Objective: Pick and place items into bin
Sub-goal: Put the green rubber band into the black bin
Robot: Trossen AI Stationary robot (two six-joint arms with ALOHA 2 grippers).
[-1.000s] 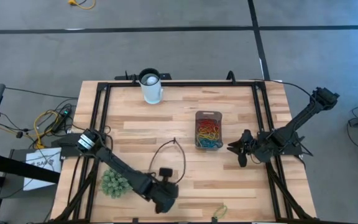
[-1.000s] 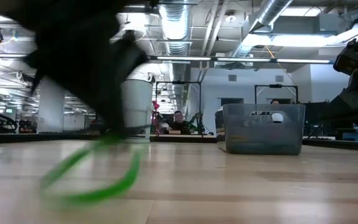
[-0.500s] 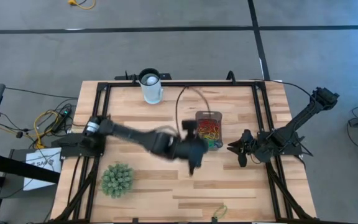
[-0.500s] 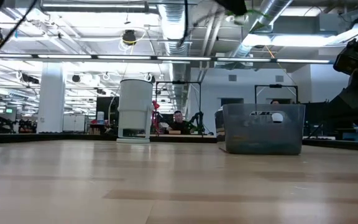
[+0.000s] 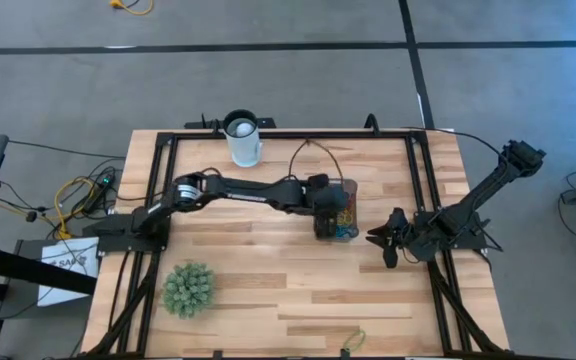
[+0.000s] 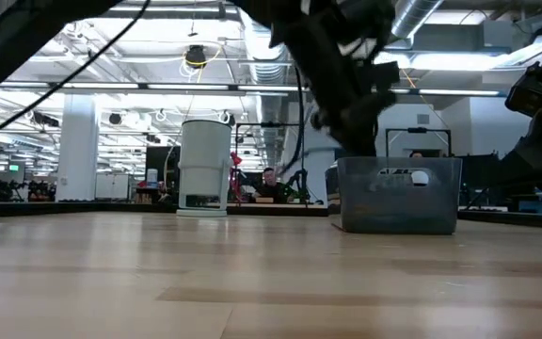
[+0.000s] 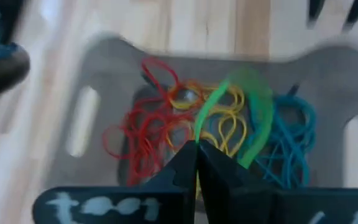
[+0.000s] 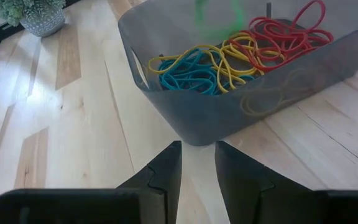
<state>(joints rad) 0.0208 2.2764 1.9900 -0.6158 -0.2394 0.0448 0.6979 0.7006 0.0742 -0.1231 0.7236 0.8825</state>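
Left arm (image 5: 248, 190) spans the table's middle from the left edge to the bin (image 5: 335, 209), blocking passage there. Near half open except potted plant (image 5: 188, 290) near-left and green loop at near edge; white cup (image 5: 242, 139) stands at far edge.

Grey floor (image 5: 268, 80), ceiling ducts (image 6: 262, 38), strip lights (image 6: 149, 88)

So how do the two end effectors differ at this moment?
The left end effector is shut on a green loop; the right end effector is open and holds nothing. The left one hangs above the bin, over the loops inside; the right one sits low above the table, beside the bin and pointing at its wall. Both are dark and two-fingered, and both are close to the bin.
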